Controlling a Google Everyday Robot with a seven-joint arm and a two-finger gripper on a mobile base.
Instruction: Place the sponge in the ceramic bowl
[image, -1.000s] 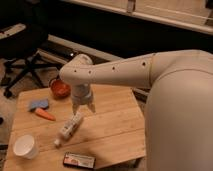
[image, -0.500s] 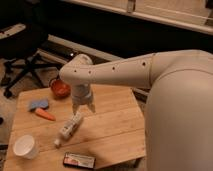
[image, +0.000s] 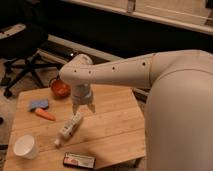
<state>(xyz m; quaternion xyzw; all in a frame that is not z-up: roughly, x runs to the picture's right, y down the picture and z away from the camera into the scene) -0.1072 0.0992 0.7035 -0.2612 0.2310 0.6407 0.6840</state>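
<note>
Sponge (image: 38, 104) lies flat on the worktop (image: 115, 120), just beside the carrot (image: 45, 114) and near the ceramic bowl (image: 60, 89), not in it. Gripper (image: 83, 109) hangs apart from the sponge, above the white bottle (image: 70, 126), fingers spread, holding nothing. Since a second ago, sponge, bowl and arm have barely shifted. Judgement: sponge ungrasped, placement not achieved here.

Hand (image: 83, 107) above bottle (image: 70, 127), sponge (image: 38, 104) to its left behind carrot (image: 45, 114), ceramic bowl (image: 60, 88) beyond
</note>
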